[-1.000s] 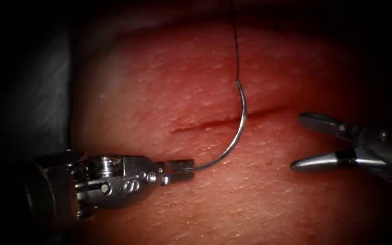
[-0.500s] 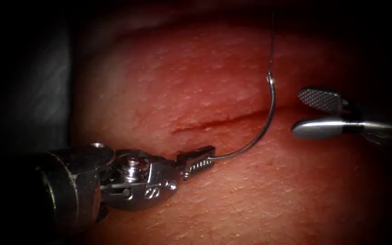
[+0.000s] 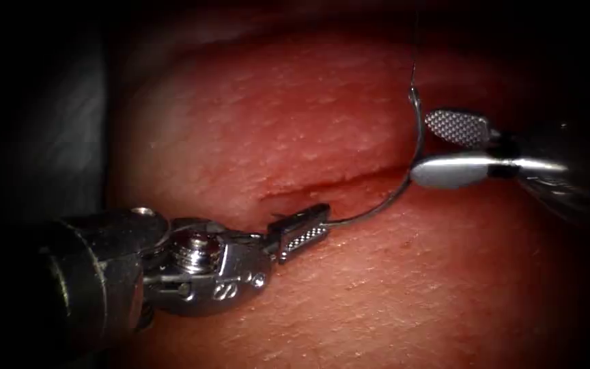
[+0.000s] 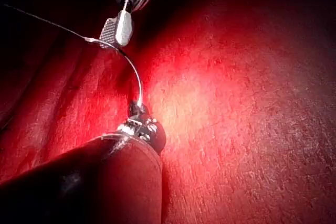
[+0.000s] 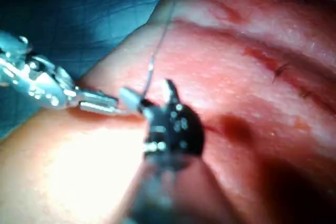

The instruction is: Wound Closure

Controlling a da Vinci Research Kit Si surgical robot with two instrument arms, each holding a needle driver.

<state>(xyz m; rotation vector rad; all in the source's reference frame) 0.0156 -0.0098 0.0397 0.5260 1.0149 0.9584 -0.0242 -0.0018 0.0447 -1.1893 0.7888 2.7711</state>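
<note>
Below the cut (image 3: 329,184), on the tissue (image 3: 240,137), the left end effector (image 3: 302,231) is clamped on the needle (image 3: 404,178) right at its pointed end, jaws closed tight around the tip! From that grip the needle sweeps out to the right and curves upward, crossing over the right end of the cut, and its whole arc hangs free above the tissue with no part of it buried. Over on the right, the right end effector (image 3: 438,147) has slid in from the edge of the scene since a moment ago and now sits spread apart around the upper part of the curve, one jaw with its ridged face above, the smooth one below, and the needle shaft running just in front of them; it grips nothing. The needle itself has swung rightward and higher across the last second, carried by the left tool. Up at the blunt end of the needle, the thread (image 3: 412,68) climbs away into the dark. From the left wrist camera, the left end effector (image 4: 137,109) pinches the needle's end, the needle (image 4: 135,74) arches up to the right end effector (image 4: 116,29), and the thread (image 4: 47,22) trails off sideways.
</note>
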